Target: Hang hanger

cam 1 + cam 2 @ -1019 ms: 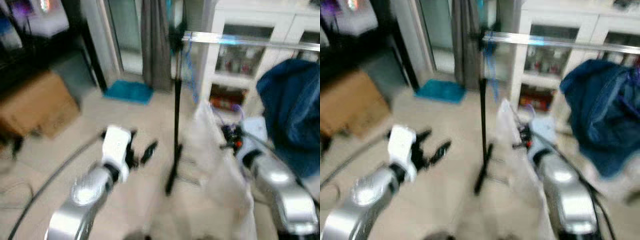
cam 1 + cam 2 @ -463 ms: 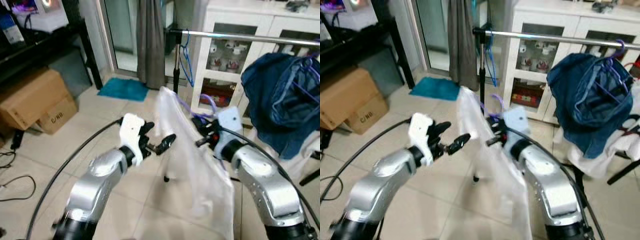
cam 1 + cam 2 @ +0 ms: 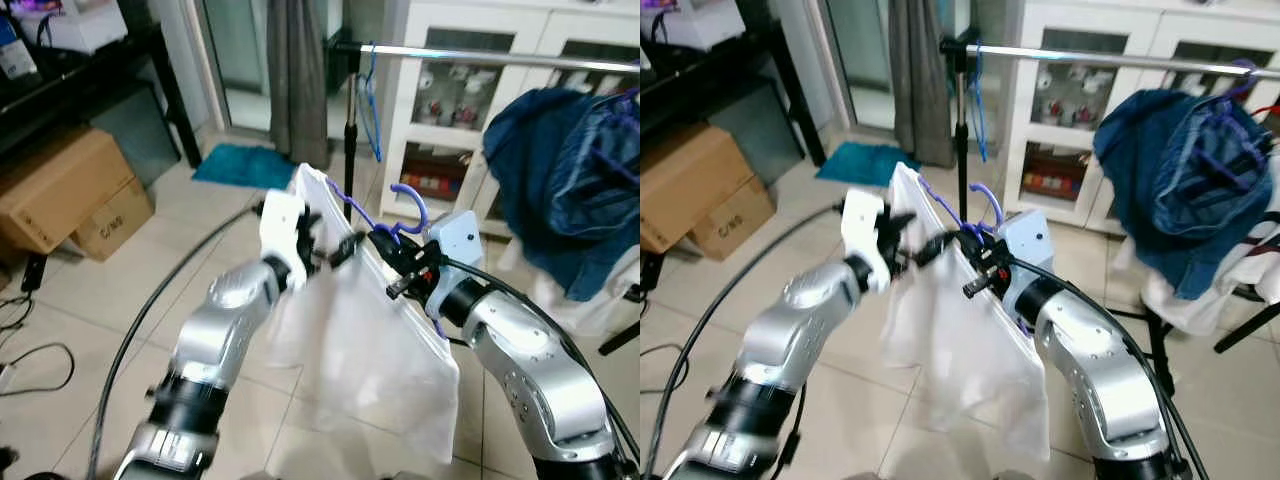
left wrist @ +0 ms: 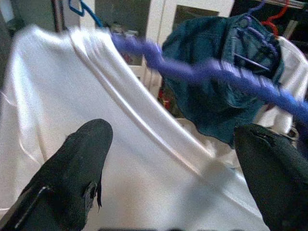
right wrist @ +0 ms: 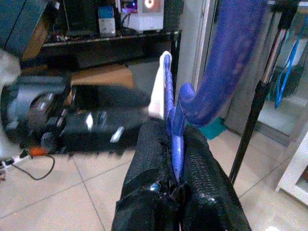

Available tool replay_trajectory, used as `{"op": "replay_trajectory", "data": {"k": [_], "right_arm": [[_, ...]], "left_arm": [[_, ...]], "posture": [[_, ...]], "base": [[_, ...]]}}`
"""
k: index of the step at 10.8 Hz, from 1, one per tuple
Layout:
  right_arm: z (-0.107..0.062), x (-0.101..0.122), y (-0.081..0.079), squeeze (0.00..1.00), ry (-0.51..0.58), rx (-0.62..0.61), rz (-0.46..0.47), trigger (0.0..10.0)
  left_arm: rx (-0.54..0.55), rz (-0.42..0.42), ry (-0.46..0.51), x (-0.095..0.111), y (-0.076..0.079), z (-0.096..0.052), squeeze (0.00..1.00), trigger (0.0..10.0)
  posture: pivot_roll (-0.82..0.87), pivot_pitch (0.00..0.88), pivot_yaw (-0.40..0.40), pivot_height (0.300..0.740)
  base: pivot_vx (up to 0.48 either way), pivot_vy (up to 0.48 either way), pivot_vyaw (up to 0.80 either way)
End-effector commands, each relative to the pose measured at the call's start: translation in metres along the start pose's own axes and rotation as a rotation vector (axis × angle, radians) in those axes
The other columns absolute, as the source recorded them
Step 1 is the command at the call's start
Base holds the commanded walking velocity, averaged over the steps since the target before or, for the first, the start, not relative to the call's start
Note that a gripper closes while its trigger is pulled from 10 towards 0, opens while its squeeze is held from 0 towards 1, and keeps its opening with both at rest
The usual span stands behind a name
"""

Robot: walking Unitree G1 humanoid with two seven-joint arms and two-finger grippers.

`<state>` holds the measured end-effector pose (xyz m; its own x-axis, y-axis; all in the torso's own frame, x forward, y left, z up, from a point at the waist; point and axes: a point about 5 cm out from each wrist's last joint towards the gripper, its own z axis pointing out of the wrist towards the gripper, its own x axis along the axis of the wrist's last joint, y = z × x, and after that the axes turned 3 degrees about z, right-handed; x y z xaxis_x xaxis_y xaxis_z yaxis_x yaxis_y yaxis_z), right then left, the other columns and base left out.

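Observation:
A purple hanger (image 3: 410, 196) carries a white garment (image 3: 350, 340) that hangs in front of me. My right gripper (image 3: 393, 262) is shut on the hanger's neck (image 5: 174, 144), just under the hook. My left gripper (image 3: 330, 240) is at the garment's upper left shoulder, open, its fingers (image 4: 72, 178) spread wide with the white cloth (image 4: 96, 120) and the hanger's purple arm (image 4: 192, 72) ahead of them. The silver rail (image 3: 480, 55) runs across the back, above and beyond both grippers.
A blue hanger (image 3: 370, 110) hangs on the rail by its black stand pole (image 3: 350, 140). A dark blue garment (image 3: 565, 200) hangs at the right. Behind stands a white cabinet (image 3: 470, 110). Cardboard boxes (image 3: 60, 190) and a teal mat (image 3: 240, 165) lie to the left.
My left gripper has moved right, up to the garment's shoulder. The right gripper still holds the hanger, whose hook now stands clear above the cloth. The view has shifted and sharpened.

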<state>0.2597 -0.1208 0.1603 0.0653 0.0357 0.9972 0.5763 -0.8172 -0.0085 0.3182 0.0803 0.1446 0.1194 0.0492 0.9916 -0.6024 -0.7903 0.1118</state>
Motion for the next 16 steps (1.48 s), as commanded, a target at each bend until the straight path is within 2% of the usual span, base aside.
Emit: {"op": "replay_trajectory", "data": {"k": [1, 3, 4, 5, 8, 12, 16], "right_arm": [[-0.002, 0.015, -0.002, 0.00, 0.086, 0.028, -0.009, 0.0], [-0.003, 0.019, -0.004, 0.00, 0.110, 0.055, 0.000, 0.0], [-0.003, 0.020, -0.005, 0.00, 0.118, 0.060, 0.002, 0.0], [-0.003, 0.021, -0.005, 0.00, 0.126, 0.066, 0.004, 0.0], [-0.005, 0.022, -0.007, 0.00, 0.133, 0.078, 0.008, 0.0], [-0.006, 0.021, -0.006, 0.00, 0.129, 0.072, 0.004, 0.0], [-0.005, 0.016, -0.002, 0.00, 0.100, 0.049, -0.016, 0.0]], "left_arm": [[0.041, 0.006, 0.005, 0.001, -0.008, 0.002, 0.00, 9.3], [0.060, -0.002, 0.024, 0.005, -0.015, 0.007, 0.00, 3.0], [0.048, -0.003, 0.026, 0.005, -0.015, 0.010, 0.00, 0.8], [0.038, -0.003, 0.024, 0.004, -0.015, 0.011, 0.00, 0.0], [-0.022, 0.010, 0.039, 0.007, -0.013, 0.016, 0.00, 0.0], [-0.033, 0.018, 0.044, 0.008, -0.013, 0.019, 0.00, 0.0], [-0.026, 0.024, 0.049, 0.005, -0.012, 0.015, 0.00, 0.0]], "posture": [[-0.10, 0.000, 0.056, 0.740], [-0.10, 0.000, 0.055, 0.740], [-0.10, 0.000, 0.055, 0.740], [-0.11, 0.000, 0.055, 0.740], [-0.11, 0.000, 0.053, 0.740], [-0.11, 0.000, 0.055, 0.740], [-0.11, 0.000, 0.051, 0.740]], "base": [[0.000, 0.000, 0.00], [0.000, 0.000, 0.00], [0.000, 0.000, 0.00], [0.000, 0.000, 0.00], [0.000, 0.000, 0.00], [0.000, 0.000, 0.00], [0.000, 0.000, 0.00]]}}
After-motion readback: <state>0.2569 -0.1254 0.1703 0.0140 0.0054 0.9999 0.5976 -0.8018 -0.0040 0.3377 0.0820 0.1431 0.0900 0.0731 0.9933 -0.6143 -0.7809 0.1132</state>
